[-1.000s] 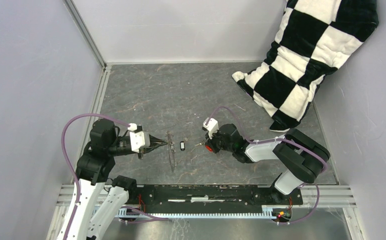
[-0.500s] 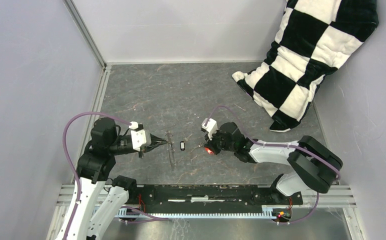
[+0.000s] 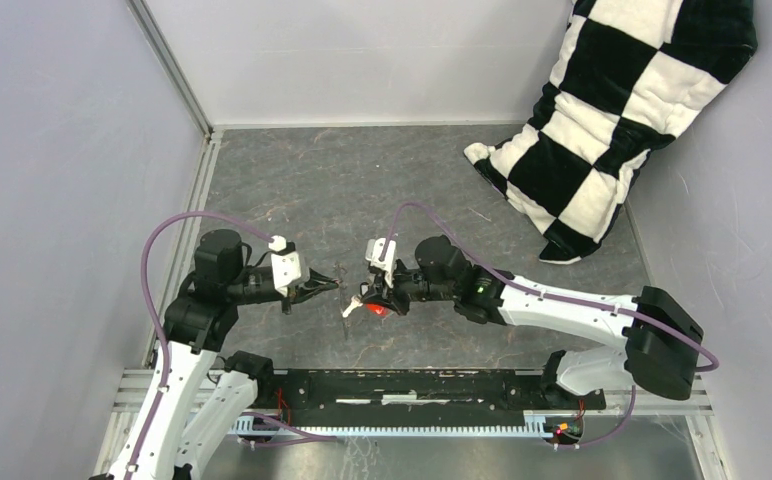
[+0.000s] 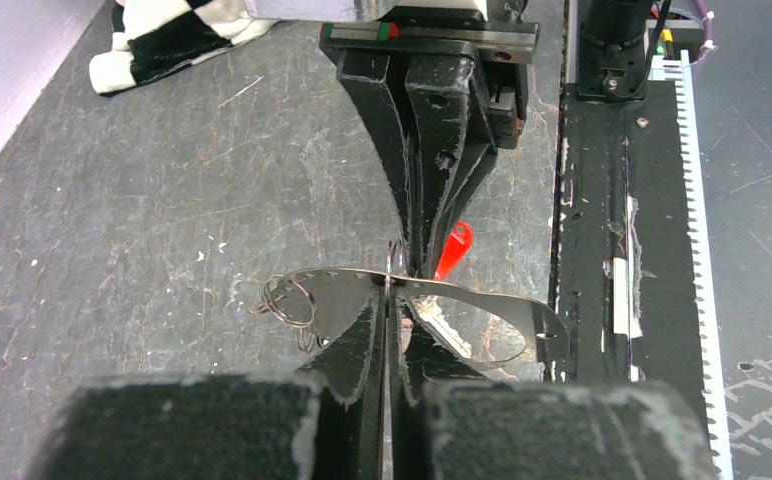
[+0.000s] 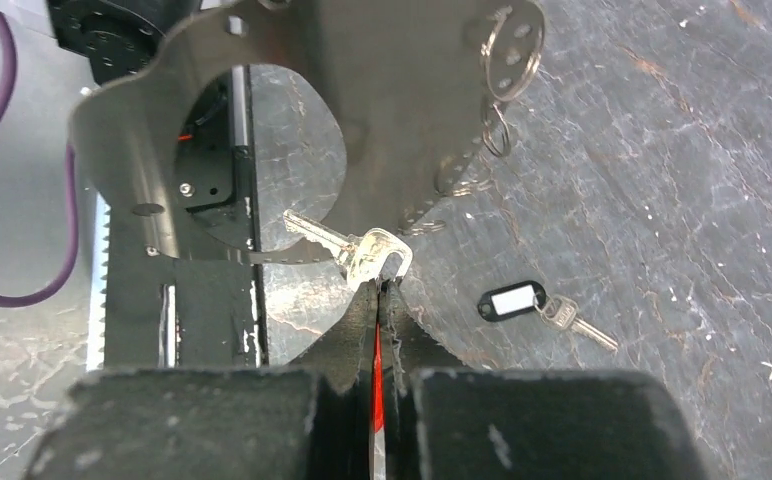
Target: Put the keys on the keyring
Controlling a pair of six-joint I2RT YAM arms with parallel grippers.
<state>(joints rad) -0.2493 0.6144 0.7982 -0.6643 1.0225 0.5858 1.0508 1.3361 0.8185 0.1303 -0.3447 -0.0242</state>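
Right gripper [image 5: 380, 292]: jaws together, clamped on the red key [image 5: 347, 245] by its head; silver blade pointing out from the fingertips and lying across the lower band of the keyring [image 5: 122, 130] in the wrist view. Touching or just in front: cannot tell.

Left gripper [image 4: 390, 300]: jaws together, pinching the keyring's thin band on edge, hoop held clear of the desk [image 3: 362, 180] and facing the right gripper; small split rings [image 5: 510, 45] dangling along one side.

Step in hand, as judged: threading the red key onto the keyring. Hold the hoop dead steady with the left; bring the key's head, not its blade, to the spot where it goes on; advance slowly, since the thin band looks likely to flex or twist in the pinch.

Black key [image 5: 514, 301]: loose on the desk, just beyond the right gripper, not yet handled.

Desk: grey, marbled, scuffed; black rail [image 3: 412, 385] along the near edge.

Room: pale lilac walls [image 3: 62, 150] on three sides; black-and-white checkered cushion [image 3: 612, 110] slumped in the far right corner.
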